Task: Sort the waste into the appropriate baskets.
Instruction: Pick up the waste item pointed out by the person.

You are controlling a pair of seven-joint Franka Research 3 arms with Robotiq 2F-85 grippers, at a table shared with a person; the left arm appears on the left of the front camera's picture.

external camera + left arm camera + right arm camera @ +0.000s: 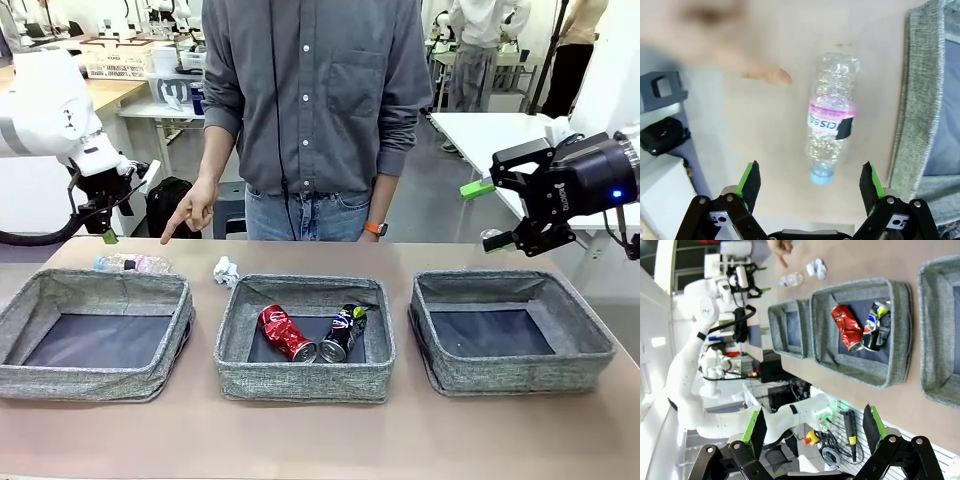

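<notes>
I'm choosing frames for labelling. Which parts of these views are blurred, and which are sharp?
Left wrist view: the person's hand is smeared out of focus, while the clear plastic bottle is sharp enough to show its label. Front view: crisp throughout, the crushed red can evenly lit. Right wrist view: sharp but rolled sideways, as the middle basket shows.

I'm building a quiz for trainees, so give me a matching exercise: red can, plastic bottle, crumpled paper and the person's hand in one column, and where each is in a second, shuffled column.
1. red can
2. plastic bottle
3. crumpled paper
4. person's hand

A. on the table behind the left basket
B. above the table, finger pointing down
C. inside the middle basket
D. on the table by the middle basket's far left corner

Pairs: 1-C, 2-A, 3-D, 4-B
</notes>
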